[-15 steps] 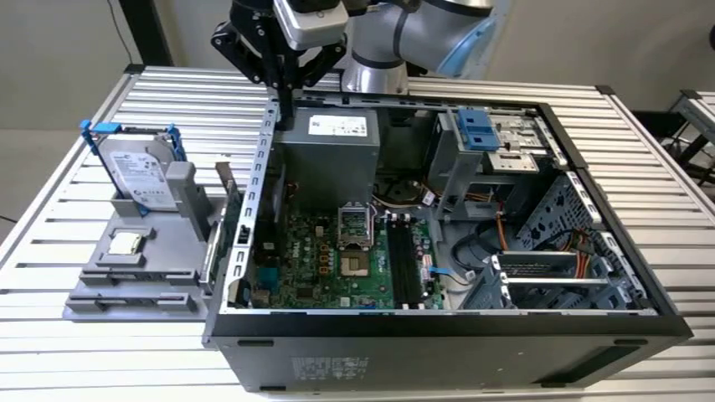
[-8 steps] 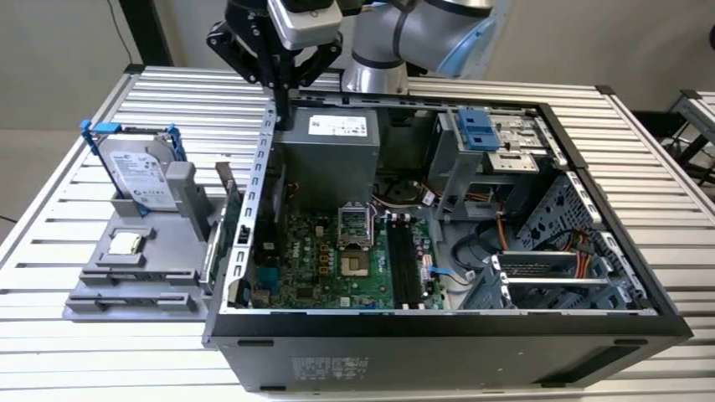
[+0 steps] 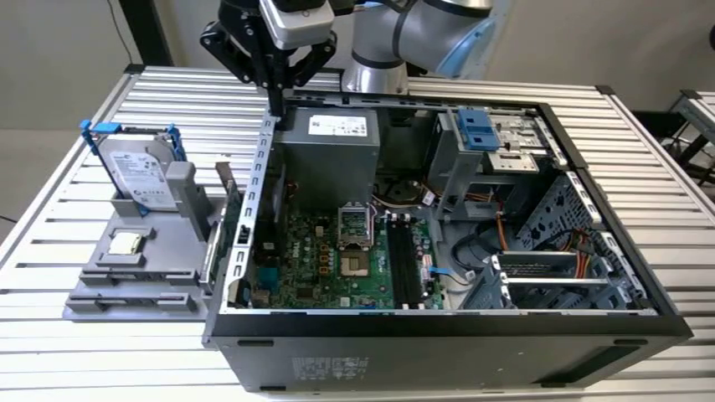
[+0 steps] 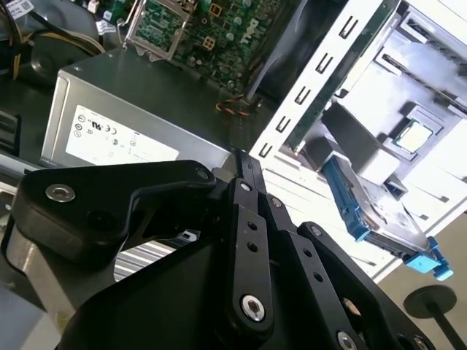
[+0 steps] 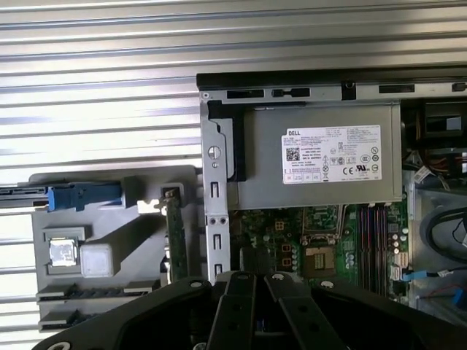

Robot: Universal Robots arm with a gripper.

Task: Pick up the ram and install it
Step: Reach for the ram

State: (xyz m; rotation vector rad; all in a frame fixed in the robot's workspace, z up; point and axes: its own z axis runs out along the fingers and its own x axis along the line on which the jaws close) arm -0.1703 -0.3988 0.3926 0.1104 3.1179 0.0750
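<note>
— Hand?
— Black, multi-link robot hand, hanging at the rear corner of the open black metal computer case, on the exterior view's left. Close to the grey metal power supply box. Clenched, fingertips pressed together, gripping no object.
— And the ram?
— Thin green circuit-board ram, standing on edge in the grey plastic holder tray, just beside the outside of the case wall. Well apart from the hand. Not yet seated in the long black plastic memory slots of the green motherboard.
— Anything else in that tray?
— Silver hard drive in a blue plastic bracket, propped upright at the far end. Small square silver processor chip lying flat nearer the front.
— Underneath it all?
— Slatted, pale metal surface, carrying both case and tray.
</note>
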